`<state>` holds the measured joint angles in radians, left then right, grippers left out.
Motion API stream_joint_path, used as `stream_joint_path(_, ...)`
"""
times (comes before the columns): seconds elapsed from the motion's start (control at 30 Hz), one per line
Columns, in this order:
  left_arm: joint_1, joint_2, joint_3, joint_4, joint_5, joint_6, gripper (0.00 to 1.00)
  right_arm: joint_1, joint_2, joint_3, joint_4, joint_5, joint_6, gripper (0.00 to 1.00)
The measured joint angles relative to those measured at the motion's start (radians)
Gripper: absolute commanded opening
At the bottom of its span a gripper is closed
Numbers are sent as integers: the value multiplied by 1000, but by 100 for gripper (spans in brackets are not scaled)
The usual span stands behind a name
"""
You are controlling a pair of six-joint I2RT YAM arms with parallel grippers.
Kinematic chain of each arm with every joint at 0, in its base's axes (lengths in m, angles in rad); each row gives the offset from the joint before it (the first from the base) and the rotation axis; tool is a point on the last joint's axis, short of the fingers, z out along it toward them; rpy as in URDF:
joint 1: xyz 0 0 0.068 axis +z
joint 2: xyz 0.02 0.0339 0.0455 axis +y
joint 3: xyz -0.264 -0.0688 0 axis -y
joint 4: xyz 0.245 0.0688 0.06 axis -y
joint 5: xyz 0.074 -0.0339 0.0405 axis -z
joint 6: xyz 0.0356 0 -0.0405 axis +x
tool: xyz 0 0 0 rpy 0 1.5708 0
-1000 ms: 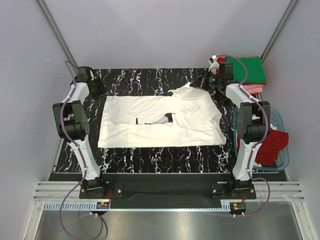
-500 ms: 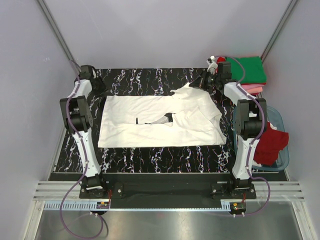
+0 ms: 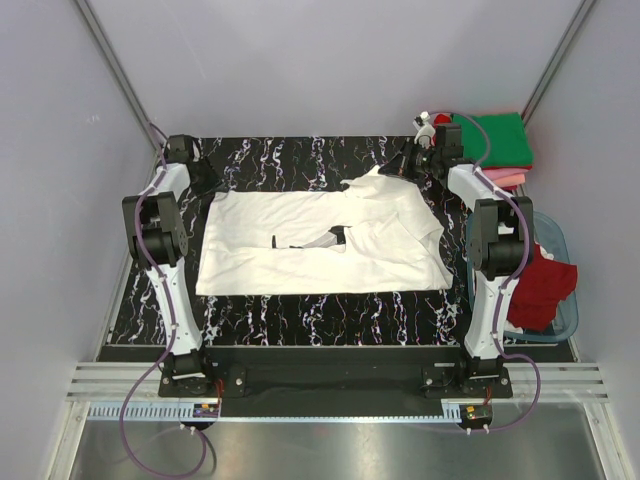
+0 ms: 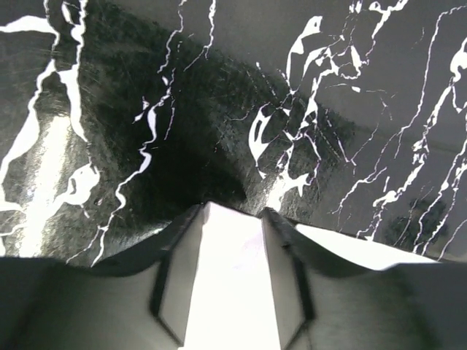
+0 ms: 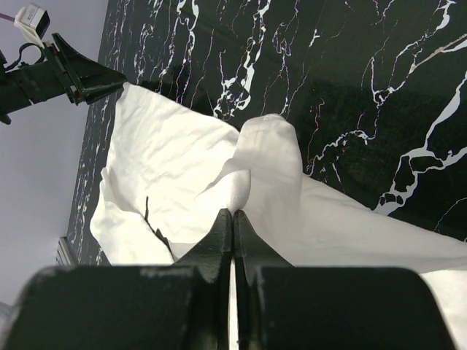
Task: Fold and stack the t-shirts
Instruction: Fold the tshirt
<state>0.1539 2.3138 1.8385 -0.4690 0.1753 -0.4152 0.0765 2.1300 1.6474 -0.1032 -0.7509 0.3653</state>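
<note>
A white t-shirt (image 3: 300, 250) with a black print (image 3: 335, 238) lies spread on the black marble table (image 3: 300, 315). My right gripper (image 3: 402, 168) is shut on a raised fold of the shirt's far right part. The right wrist view shows that fold (image 5: 255, 157) pinched at the gripper (image 5: 233, 213). My left gripper (image 3: 205, 185) is at the shirt's far left corner. In the left wrist view its jaws (image 4: 232, 215) stand apart over the flat white corner (image 4: 233, 284).
Folded green (image 3: 495, 140) and pink (image 3: 510, 178) shirts are stacked at the far right. A translucent tub (image 3: 560, 250) at the right edge holds a dark red shirt (image 3: 545, 285).
My left arm has reached farther back and brought its gripper onto the shirt's far left corner. The right gripper and the shirt have hardly moved.
</note>
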Motion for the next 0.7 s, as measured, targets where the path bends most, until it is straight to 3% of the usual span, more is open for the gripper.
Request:
stream_joint_path(0.43, -3, -19, -19, -19, -56, 24, 42, 0, 0, 0, 0, 0, -1, 0)
stream_joint_path(0.7, -23, 9, 45, -87, -72, 33, 23, -5, 0, 0, 0, -3, -1, 0)
